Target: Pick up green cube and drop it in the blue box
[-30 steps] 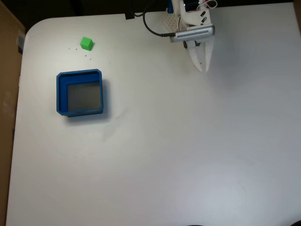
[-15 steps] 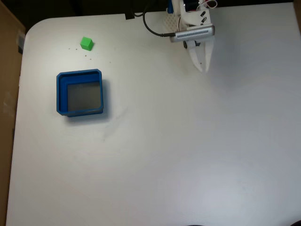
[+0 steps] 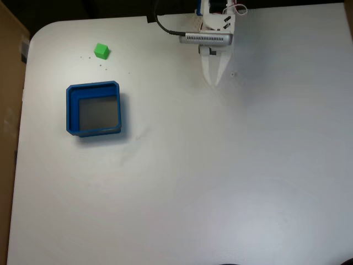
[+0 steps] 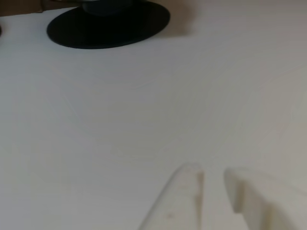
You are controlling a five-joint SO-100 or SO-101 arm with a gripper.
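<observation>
Covering the scene, a white table (image 3: 220,176) bears a black disc (image 4: 110,21).

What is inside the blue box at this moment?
Nothing. The blue box shows just its bare grey floor, fully visible. The green cube sits outside on the table.

A white table (image 3: 220,176) with a rounded upper-left corner takes up nearly the whole fixed view. Its surface is matt and evenly lit, with a few small dark specks in the upper left and faint smudges left of centre. Along the left edge of the frame a brown cardboard-coloured panel (image 3: 8,105) stands beside the table. Beyond the table's top edge the background is dark. In the other view the same white surface fills the frame, and a black round disc-shaped base (image 4: 109,21) rests on it at the upper left.
</observation>
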